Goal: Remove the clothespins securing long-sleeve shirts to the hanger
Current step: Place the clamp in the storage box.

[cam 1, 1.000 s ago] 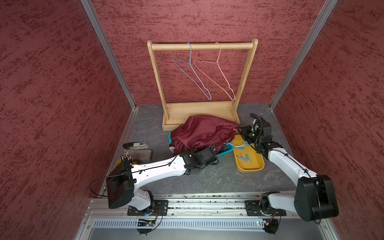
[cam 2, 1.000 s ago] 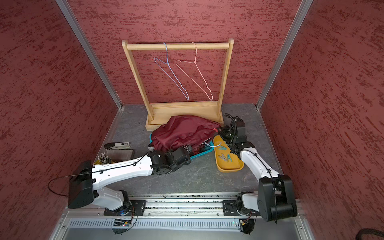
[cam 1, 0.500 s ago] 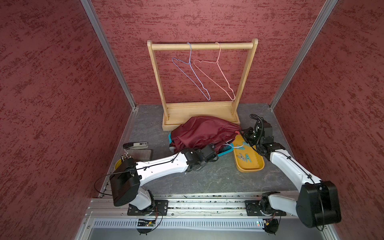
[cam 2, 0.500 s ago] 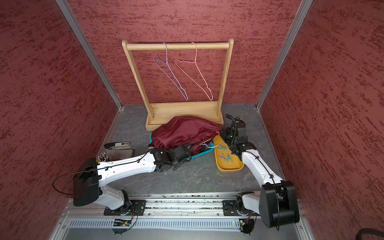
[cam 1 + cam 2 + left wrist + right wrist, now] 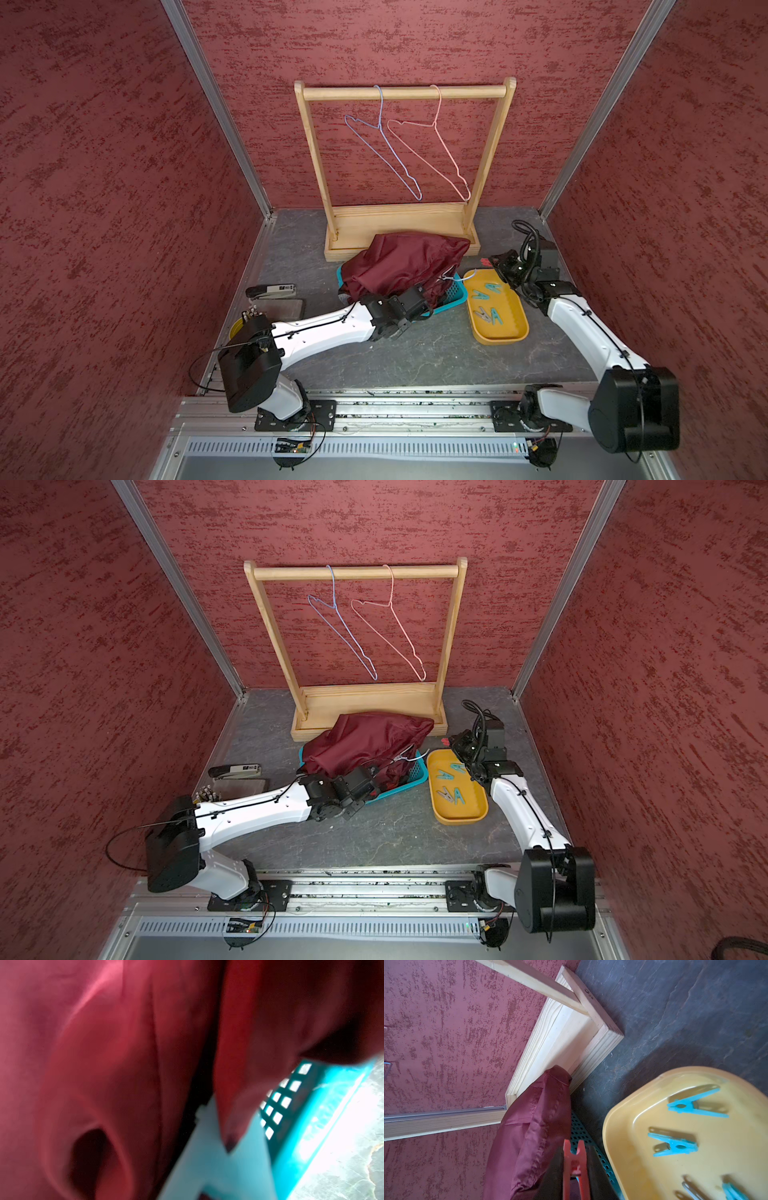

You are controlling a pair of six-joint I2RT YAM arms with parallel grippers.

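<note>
Both top views find the left arm stretched low across the grey table, its left gripper (image 5: 420, 296) buried in the maroon satin shirt (image 5: 399, 262) that lies heaped over a teal basket (image 5: 455, 298). The jaws are closed. The left wrist view, all blurred fabric, shows a pale teal forked shape (image 5: 207, 1159) right at the lens; it may be a clothespin, but what it is and whether it is gripped cannot be told. A white hanger hook (image 5: 457, 276) pokes out of the shirt on the tray side, while two bare wire hangers (image 5: 380, 112) hang on the wooden rack (image 5: 399, 232) behind. Just right of the basket sits the yellow tray (image 5: 505, 330), its long axis running from the rack toward the robot, with four loose clothespins (image 5: 482, 296) in it, mostly teal. At the tray's far end hovers the right gripper (image 5: 496, 264), pinched narrowly on a red clothespin (image 5: 574, 1167) whose length runs along the fingers, forked end pointing outward. The right wrist view puts that pin above the gap between basket and tray, not yet over the tray's floor; the tray lies just beside it, toward the robot's base. The right arm is plainly the nearer one, and a drop probably calls for a short shift inward first.
</note>
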